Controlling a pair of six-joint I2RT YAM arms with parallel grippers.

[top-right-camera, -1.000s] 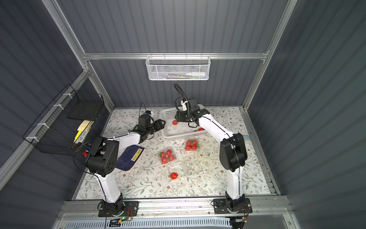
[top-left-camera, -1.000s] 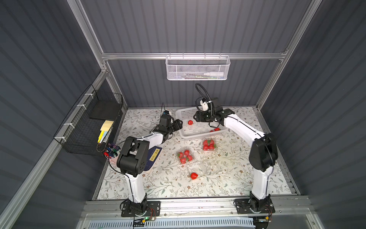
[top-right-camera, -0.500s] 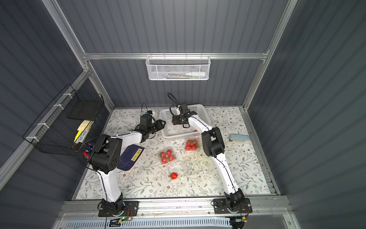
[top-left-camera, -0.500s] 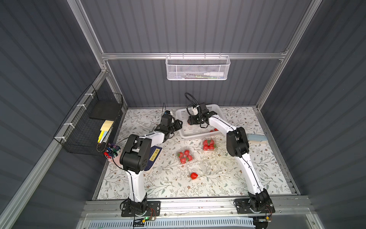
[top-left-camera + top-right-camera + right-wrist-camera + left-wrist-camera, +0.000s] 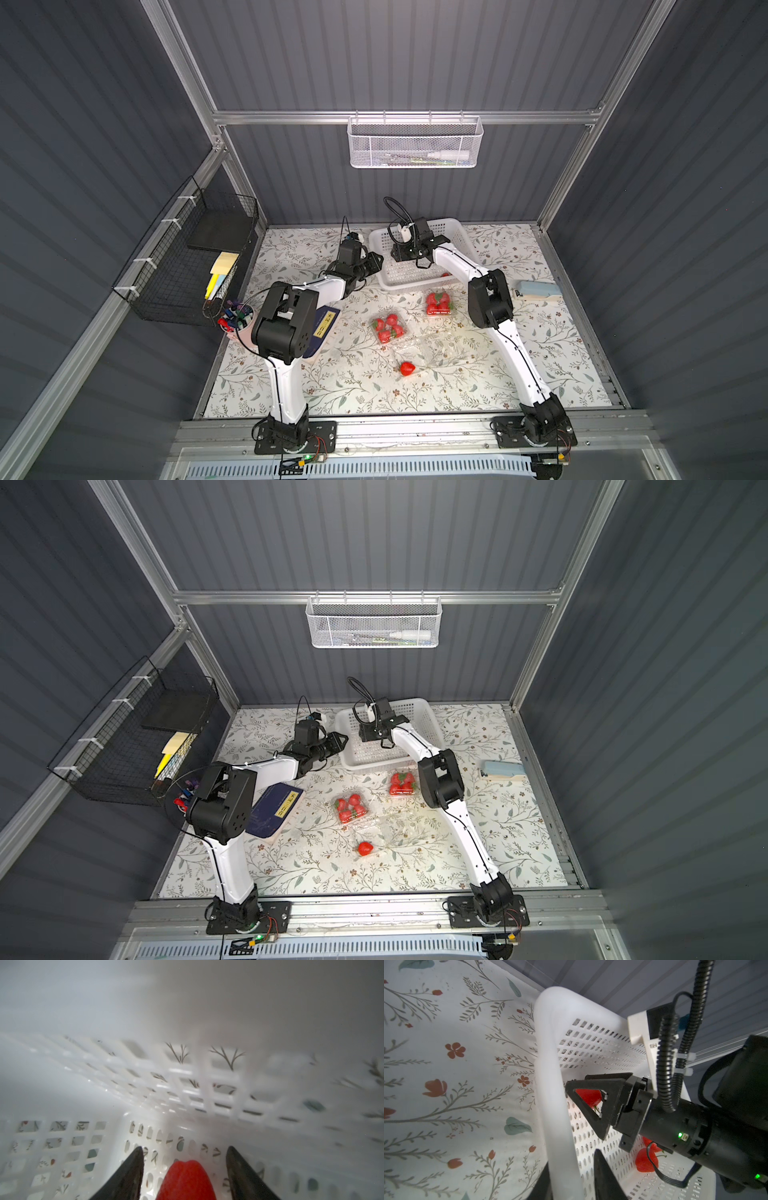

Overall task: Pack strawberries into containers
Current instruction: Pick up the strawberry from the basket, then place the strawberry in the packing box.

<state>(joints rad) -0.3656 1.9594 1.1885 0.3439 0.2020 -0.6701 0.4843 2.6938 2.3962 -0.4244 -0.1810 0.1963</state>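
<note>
Two fingers of right gripper stand apart inside white basket, one strawberry between them, gaps both sides. At its rim, left gripper straddles the wall; clamped or not, cannot tell. Filled containers sit just outside.

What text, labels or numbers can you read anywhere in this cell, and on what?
Yellow label on the dark blue book: dark printed characters, too small to read.
Bottle in the white wall basket: no print legible.
Nothing else carries readable text.
</note>
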